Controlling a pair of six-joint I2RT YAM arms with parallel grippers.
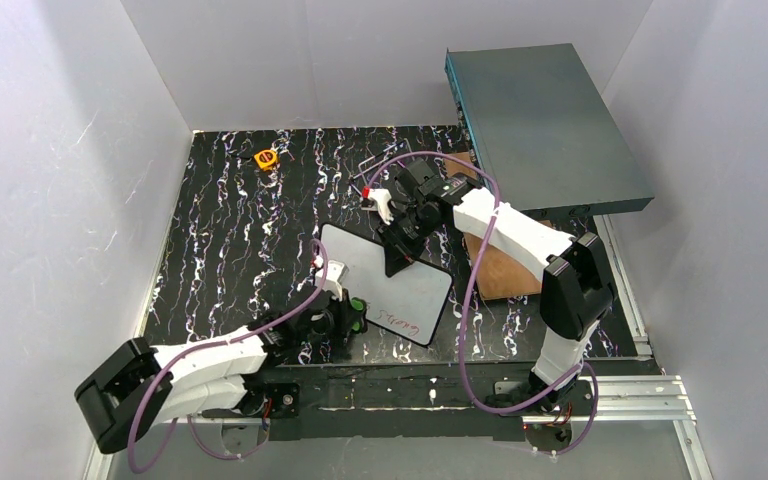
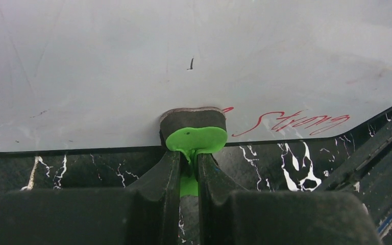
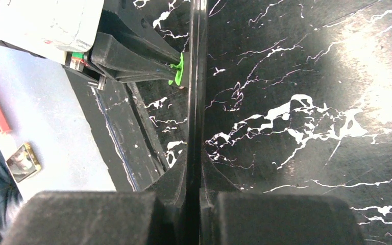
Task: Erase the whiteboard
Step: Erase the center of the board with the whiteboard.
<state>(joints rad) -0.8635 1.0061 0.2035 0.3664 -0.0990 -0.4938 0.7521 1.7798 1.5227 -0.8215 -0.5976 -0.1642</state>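
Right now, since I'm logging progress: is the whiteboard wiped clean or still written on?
Still written on: red handwriting shows by the whiteboard's near edge, beside the left hand's green eraser.

The whiteboard (image 2: pixel 107 66) ahead of the left gripper (image 2: pixel 190 155) has a smooth, glossy white face with faint scuffs. Between that gripper's matt black fingers (image 2: pixel 163 178) sits an eraser (image 2: pixel 194 133), made of smooth bright green plastic over a dark, felt-like pad. The tabletop (image 3: pixel 296 102) beside the right gripper (image 3: pixel 194 178) is glossy black with white marble-like veining. Beyond that gripper, the box (image 1: pixel 550 120) looks like matt grey-teal metal. The board (image 1: pixel 505 270) below the arm is brown wood.
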